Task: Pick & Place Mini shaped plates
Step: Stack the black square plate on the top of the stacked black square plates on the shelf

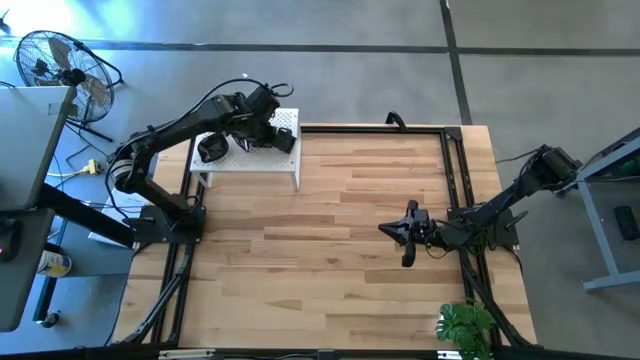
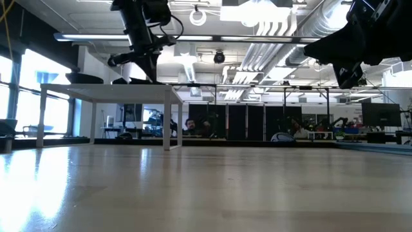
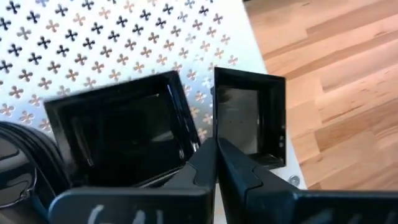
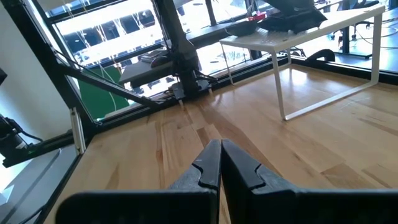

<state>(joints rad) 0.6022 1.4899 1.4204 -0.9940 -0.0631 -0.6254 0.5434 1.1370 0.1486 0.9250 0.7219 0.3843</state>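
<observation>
Two square mini shaped plates, glossy black with raised rims, lie side by side on the white perforated stand (image 3: 112, 43): the larger square plate (image 3: 121, 134) sits well in on the stand, and the smaller square plate (image 3: 249, 118) lies just beside it, near the stand's corner, with a narrow gap between their rims. From above, these dishes show as dark shapes in the stand's right part, partly hidden, and another black plate (image 1: 211, 149) of rounded outline lies apart from them near the stand's left part, flat on the white top.
</observation>
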